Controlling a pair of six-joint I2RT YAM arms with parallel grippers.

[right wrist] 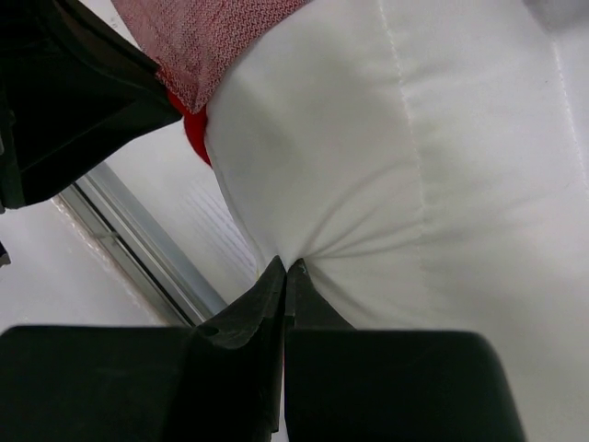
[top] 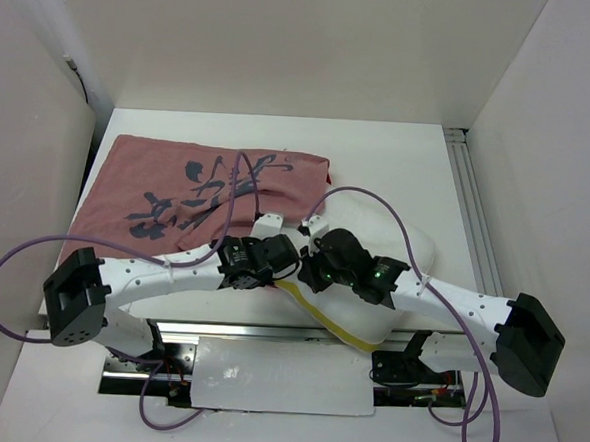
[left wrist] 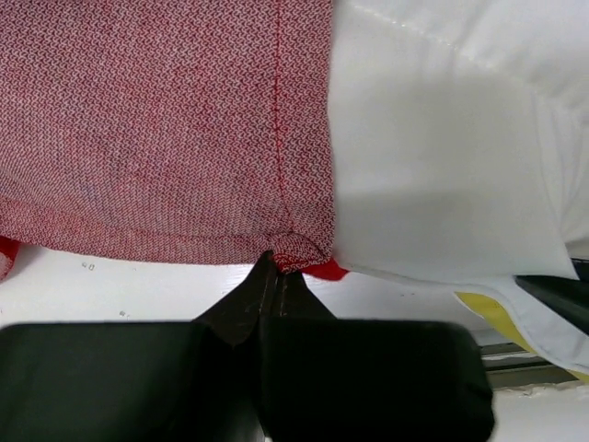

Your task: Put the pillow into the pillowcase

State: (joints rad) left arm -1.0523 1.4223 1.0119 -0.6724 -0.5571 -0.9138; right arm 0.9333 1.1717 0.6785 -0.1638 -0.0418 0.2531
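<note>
My left hand [left wrist: 276, 265] is pinched fully shut on the lower hem of the pillowcase [left wrist: 166, 120], right at its corner, where a sliver of red shows under the pink weave. My right hand [right wrist: 287, 267] is closed tight too, with a puckered fold of the pillow [right wrist: 414, 166] between its tips. In the top view the pillowcase lies pink side up in the upper left on the counter [top: 399, 157], and the pillow sits centre-right, its left end against the pillowcase's right edge. I cannot tell whether any of it is inside. Yellow piping [top: 321, 320] runs along its near edge.
</note>
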